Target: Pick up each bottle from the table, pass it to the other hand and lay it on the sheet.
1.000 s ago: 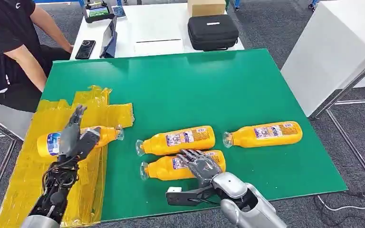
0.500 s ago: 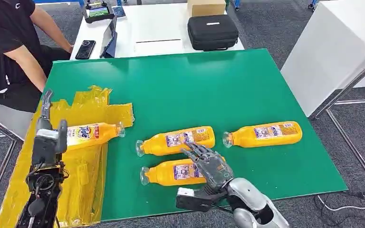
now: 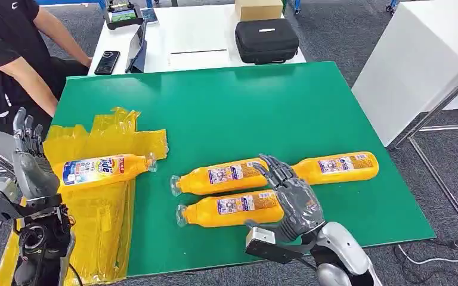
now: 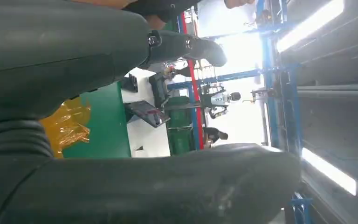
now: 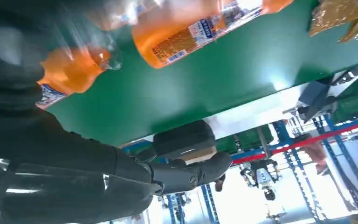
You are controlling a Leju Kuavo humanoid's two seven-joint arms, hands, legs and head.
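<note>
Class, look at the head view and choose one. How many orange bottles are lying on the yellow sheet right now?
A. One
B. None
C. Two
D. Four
A. A single bottle lies on the yellow sheet, while the other three bottles rest on the bare green table.

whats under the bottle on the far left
The bottle lies on its side on the crinkled yellow sheet, which is spread over the green table. Its cap end reaches just past the sheet's edge. The part of the sheet directly beneath it is covered.
</note>
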